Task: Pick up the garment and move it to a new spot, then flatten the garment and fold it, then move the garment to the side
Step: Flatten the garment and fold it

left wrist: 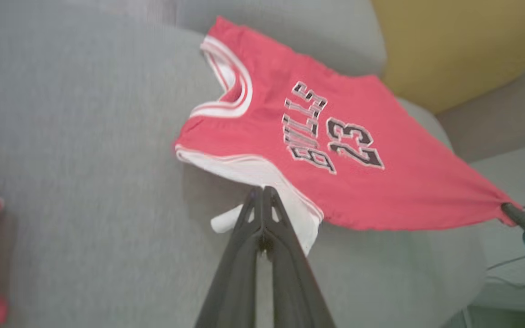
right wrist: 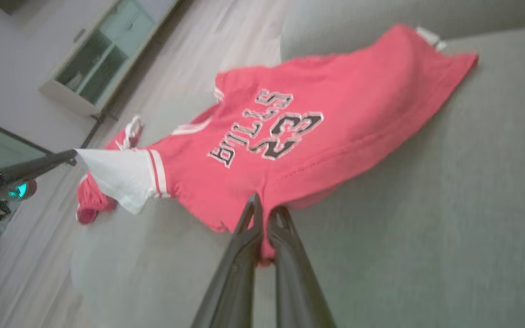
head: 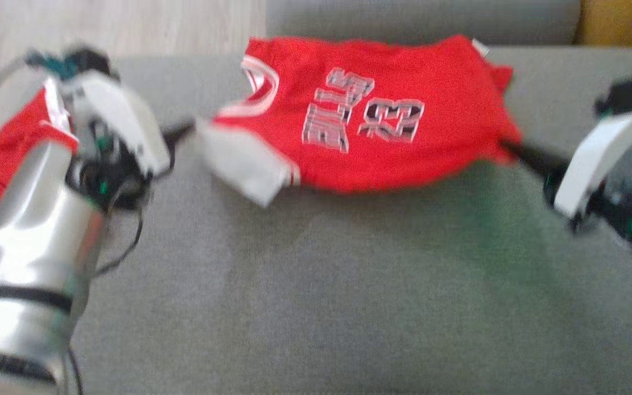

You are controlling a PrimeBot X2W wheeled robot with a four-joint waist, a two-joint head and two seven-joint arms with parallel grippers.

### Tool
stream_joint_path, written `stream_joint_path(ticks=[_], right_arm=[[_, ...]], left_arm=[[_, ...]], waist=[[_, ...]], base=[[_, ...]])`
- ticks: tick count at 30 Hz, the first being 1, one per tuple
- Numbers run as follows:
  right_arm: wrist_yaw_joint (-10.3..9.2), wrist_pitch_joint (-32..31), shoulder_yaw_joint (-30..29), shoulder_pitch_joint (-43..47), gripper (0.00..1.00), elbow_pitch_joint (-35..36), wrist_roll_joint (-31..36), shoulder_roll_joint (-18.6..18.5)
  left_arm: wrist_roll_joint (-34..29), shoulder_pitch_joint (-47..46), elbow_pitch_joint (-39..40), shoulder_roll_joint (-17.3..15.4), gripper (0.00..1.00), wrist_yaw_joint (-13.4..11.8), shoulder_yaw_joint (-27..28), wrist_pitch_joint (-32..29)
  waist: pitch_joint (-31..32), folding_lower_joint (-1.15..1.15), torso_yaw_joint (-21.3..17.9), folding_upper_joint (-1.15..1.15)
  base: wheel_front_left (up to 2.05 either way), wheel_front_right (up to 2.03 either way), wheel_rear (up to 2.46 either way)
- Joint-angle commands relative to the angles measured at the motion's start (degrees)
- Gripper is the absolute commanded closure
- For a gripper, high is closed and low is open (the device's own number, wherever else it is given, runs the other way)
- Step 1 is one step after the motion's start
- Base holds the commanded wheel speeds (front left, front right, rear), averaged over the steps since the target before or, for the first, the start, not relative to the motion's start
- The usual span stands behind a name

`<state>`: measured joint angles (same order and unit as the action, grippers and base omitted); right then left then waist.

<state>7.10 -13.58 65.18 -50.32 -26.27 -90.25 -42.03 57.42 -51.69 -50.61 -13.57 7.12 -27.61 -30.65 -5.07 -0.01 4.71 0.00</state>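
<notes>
The red garment [head: 382, 137] is stretched out across the upper middle of the head view, held above a grey cushion [head: 316, 285]. Black lettering edged in white on its front reads "BULLS" and "23". The left gripper [left wrist: 262, 196] is clamped on its white panel, and the right gripper [right wrist: 265, 212] pinches a red hem corner. Another red cloth [head: 3, 159] lies at the left edge.

Head camera looks down on the cushion [head: 316, 285]; wrist cameras face the shared garment [head: 447, 82] from opposite ends
</notes>
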Motion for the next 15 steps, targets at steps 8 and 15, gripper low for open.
stream_joint_path(ticks=[8, 15], right_arm=[[0.39, -9.0, 3.6, 7.9, 1.00, 5.5, -3.5, -7.2], [0.39, -18.3, 6.4, 11.8, 1.00, 6.7, -3.1, -13.3]], left_arm=[[5.0, 9.9, 13.7, -9.0, 1.00, -0.3, -1.7, -18.4], [9.8, 20.6, 33.2, -16.2, 1.00, -5.3, -3.5, -32.4]], waist=[[7.2, 0.01, -0.2, 0.00], [7.9, 0.01, -0.2, 0.00]], base=[[0.00, 0.00, 0.00], [0.00, 0.00, 0.00]])
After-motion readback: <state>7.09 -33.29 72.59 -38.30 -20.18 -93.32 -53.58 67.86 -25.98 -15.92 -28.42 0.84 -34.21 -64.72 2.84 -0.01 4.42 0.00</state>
